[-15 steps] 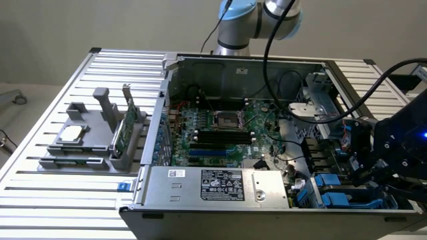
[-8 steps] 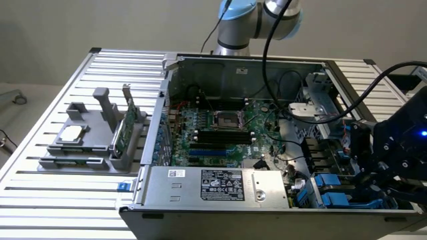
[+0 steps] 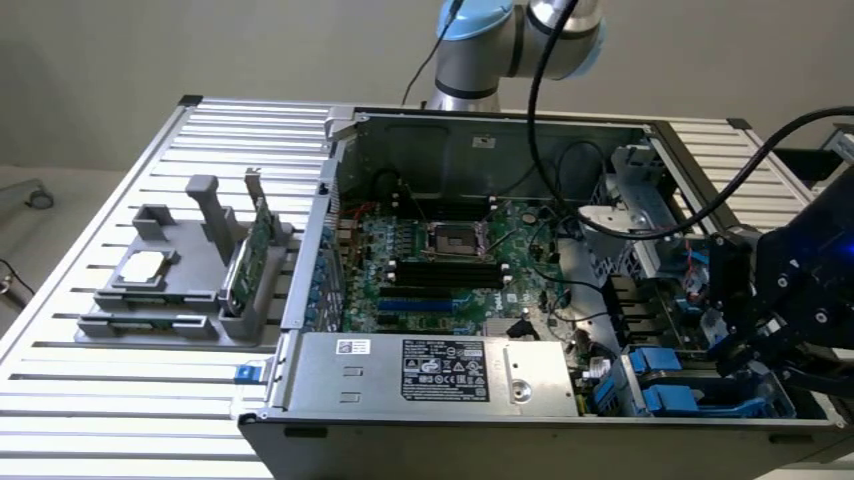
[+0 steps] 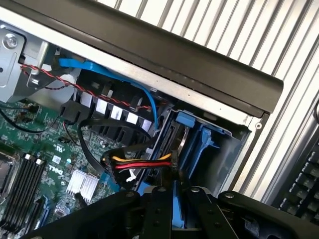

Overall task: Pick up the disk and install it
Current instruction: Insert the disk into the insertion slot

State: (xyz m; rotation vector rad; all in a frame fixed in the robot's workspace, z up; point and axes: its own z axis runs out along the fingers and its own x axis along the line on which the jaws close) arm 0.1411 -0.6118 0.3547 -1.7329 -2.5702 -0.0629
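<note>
While the claw [image 4: 175,191] hangs over the drive bay [image 3: 667,385] at the lower right of the exterior view, the step in hand reads as seating the disk. The open computer case [image 3: 494,118] lies on the slatted tabletop [image 3: 80,400], with the motherboard [image 3: 441,260] mid-frame and the power supply [image 3: 427,370] along the lower edge.

Disk [image 4: 174,213]: only a narrow blue strip shows, on edge, between the black parts of the claw. I take it for a carrier rail; the silver body is hidden. Claw state: it sits close on either side of that strip, but I cannot tell whether it clamps the strip or merely frames it.

Bay: more blue carrier rails [image 3: 657,362] stand upright inside, close beside one another. The power lead [image 4: 144,162], with yellow, red and black wires, plugs in just beside the strip. A blue data cable [image 4: 124,79] runs down toward the same corner.

Judgement on doing it well:
- Keep the disk parallel to the bay walls so the rails ride the guides, with straight travel and no twist.
- Keep off the power lead; it is the nearest thing to snag.
- Use low force, since a cocked rail will likely jam rather than seat.
- Use the case wall [image 4: 199,59] as the reference edge.

The fixture [image 3: 187,270] at the left holds the chip [image 3: 144,265] and the green card [image 3: 247,255], well apart from the bay and not involved.
</note>
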